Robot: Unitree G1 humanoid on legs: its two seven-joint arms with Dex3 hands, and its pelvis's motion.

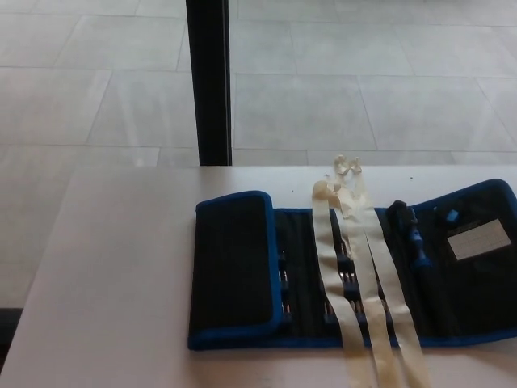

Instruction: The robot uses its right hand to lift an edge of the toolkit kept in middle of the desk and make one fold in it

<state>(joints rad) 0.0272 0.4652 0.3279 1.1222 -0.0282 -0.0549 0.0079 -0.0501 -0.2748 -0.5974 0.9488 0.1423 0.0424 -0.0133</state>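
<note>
Neither of my hands showed in the head view, so I could not tell whether they were released, clenched or grasping anything.

The black fabric toolkit roll with blue edging lay flat on the pale, smooth worktop, toward the right of the picture, with its right end running to the picture's edge. Its left flap was folded over onto the body, a plain black panel bordered in blue that covered the left end of the row of pockets. To the right of that flap the inside lay open, and dark tools sat in their pockets. A blue-and-black handled tool lay tilted on the right part of the roll, and just beside it, further right, was a white rectangular label.

Three lengths of cream cloth tie strap ran across the open middle of the roll, from a loose tangle at its far edge down past its near edge.

Beyond the worktop, a black upright post stood against the grey tiled floor.
</note>
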